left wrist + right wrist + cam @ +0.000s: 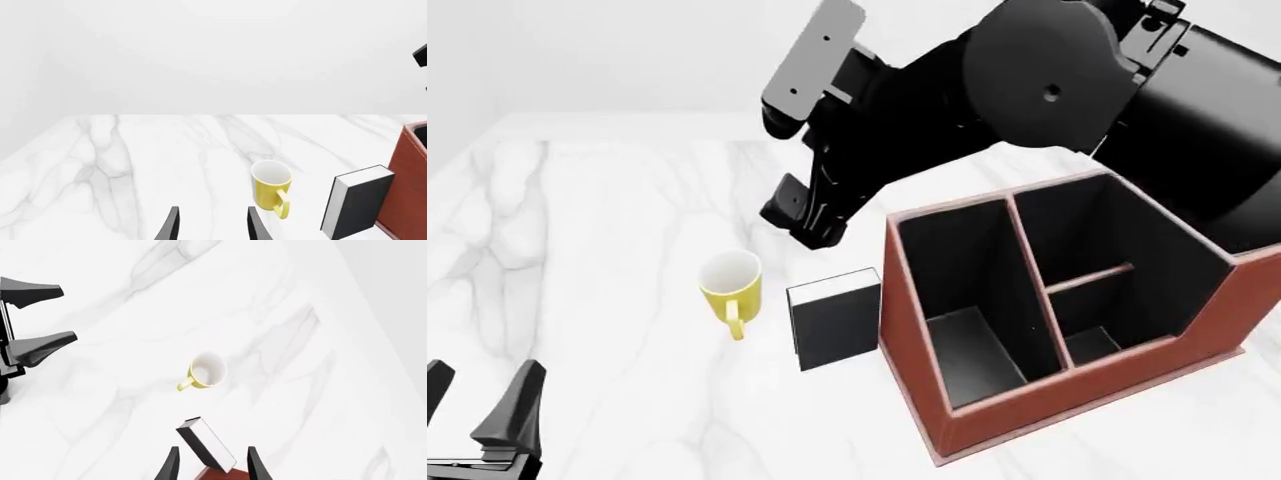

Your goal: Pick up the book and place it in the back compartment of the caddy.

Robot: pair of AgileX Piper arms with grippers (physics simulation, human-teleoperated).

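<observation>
Both arms' jaws stand apart and empty; right arm point(827, 190) hangs above the book point(834, 322).

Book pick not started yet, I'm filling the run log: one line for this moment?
book upright on table beside caddy | right gripper above book, jaws open, empty | left gripper open, idle

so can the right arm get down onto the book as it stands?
Probably yes. The right tool hangs open above the book, nothing between them. The caddy wall crowds one side; the mug stands apart.
</observation>
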